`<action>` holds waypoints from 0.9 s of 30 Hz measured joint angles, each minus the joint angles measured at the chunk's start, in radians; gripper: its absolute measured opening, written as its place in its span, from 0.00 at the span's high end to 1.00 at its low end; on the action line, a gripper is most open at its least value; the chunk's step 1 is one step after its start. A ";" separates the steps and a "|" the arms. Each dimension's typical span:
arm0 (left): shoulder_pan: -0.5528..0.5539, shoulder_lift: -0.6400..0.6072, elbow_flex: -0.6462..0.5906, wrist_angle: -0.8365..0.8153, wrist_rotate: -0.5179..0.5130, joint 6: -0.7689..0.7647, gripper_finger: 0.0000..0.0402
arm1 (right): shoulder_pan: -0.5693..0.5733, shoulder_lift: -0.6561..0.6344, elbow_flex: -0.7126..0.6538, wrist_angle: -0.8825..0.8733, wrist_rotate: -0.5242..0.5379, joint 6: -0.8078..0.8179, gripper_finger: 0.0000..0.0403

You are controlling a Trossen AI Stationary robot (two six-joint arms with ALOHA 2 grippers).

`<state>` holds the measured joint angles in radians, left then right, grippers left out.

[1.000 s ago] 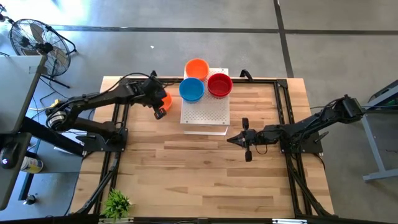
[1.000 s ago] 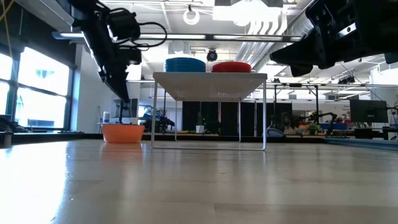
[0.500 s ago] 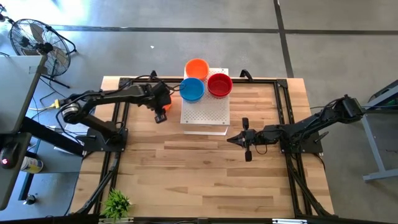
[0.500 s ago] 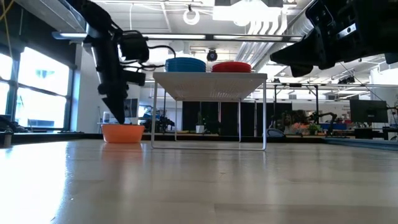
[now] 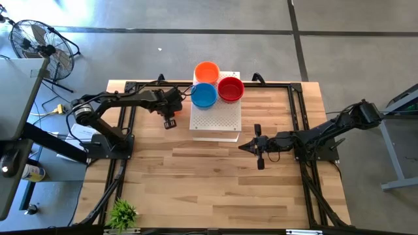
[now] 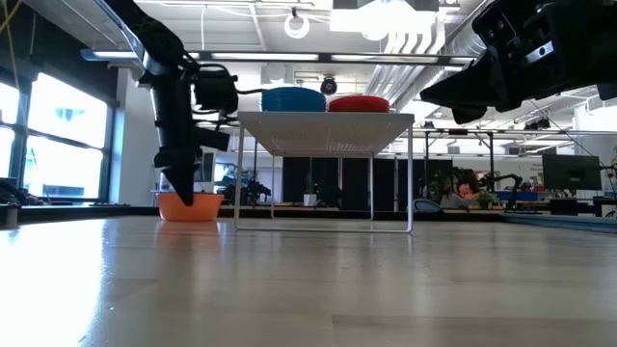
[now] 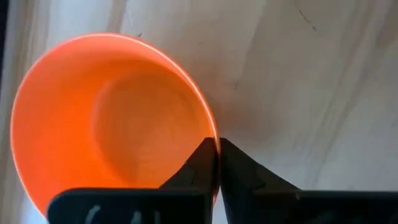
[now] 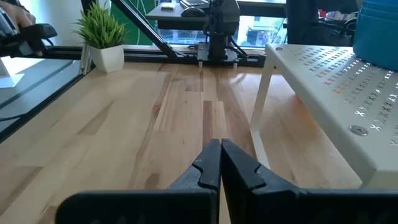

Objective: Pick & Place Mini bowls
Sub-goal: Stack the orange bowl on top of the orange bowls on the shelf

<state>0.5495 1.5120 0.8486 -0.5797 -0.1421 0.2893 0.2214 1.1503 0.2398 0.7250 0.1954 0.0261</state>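
Observation:
An orange mini bowl (image 7: 112,118) stands upright on the table left of the white perforated board (image 5: 215,121); it also shows in the low view (image 6: 190,206). My left gripper (image 7: 217,146) is shut on its rim; in the high view the gripper (image 5: 171,112) covers the bowl. An orange (image 5: 206,70), a blue (image 5: 204,95) and a red (image 5: 230,89) bowl sit on the board's far part. My right gripper (image 5: 243,147) is shut and empty above the table, near the board's near right corner. My left gripper pinches the orange bowl's rim (image 7: 208,121) between its two fingers, one finger (image 7: 199,165) inside the bowl and one outside. The fingers come from above, pointing down (image 6: 183,183). The bowl stands upright with its bottom on the table.
The white board stands on thin legs (image 6: 411,183) above the table, with room beneath it. A black frame rail (image 5: 124,130) runs along the table's edges. A small potted plant (image 5: 122,212) stands at the near left corner.
My left gripper has gone down and a little toward the board, onto the orange bowl's rim. The bowl has stayed where it was on the table.

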 joint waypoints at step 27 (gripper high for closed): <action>0.089 -0.105 0.769 -0.326 -0.032 0.183 1.00 | 0.002 0.000 0.000 -0.025 0.007 0.052 1.00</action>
<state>0.6384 1.4067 1.6180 -0.9054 -0.1743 0.4725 0.2233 1.1503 0.2398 0.6998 0.2024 0.0784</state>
